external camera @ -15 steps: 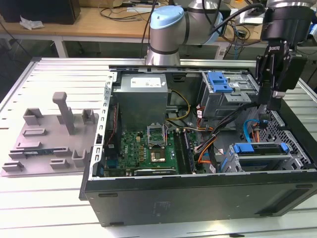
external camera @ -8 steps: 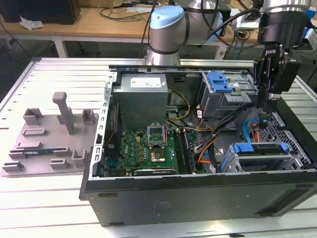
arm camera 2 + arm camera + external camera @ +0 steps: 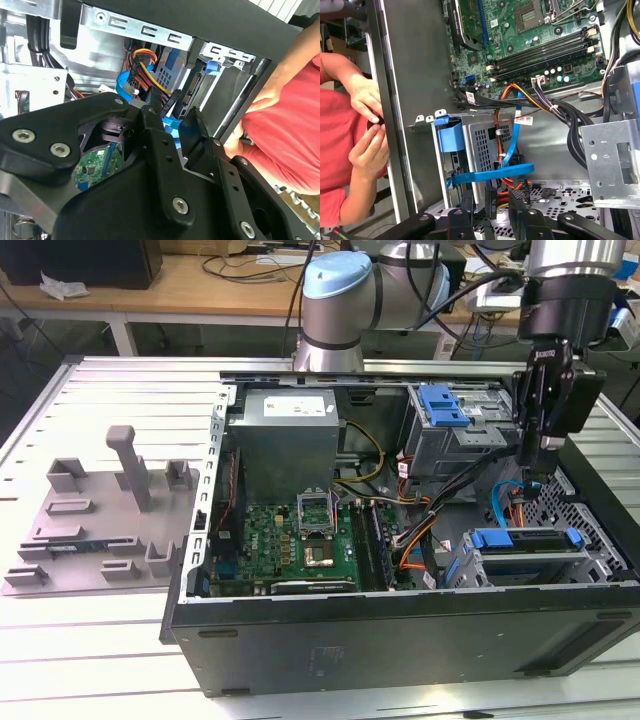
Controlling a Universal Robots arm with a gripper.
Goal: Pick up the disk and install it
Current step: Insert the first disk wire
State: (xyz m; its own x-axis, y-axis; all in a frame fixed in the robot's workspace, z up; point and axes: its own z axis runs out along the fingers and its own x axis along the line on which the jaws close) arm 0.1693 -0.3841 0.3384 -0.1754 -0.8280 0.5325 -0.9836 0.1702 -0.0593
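Disk [image 3: 525,542]: it sits in the drive cage at the near right corner of the computer case [image 3: 400,640]. Its blue carrier bracket [image 3: 490,175] faces up toward the gripper [image 3: 531,478].

I judge the step in hand to be the approach for the grasp. To do it well, I should:
- centre the gripper over the bracket;
- align it squarely with the bracket's long edges;
- stay clear of the blue data cable [image 3: 513,135] beside the cage.

The fingers [image 3: 466,202] stand moderately parted and hold nothing. The disk lies to one side of them, near but apart.

A person's hands [image 3: 367,130] are at the case wall, so slow motion is advisable.
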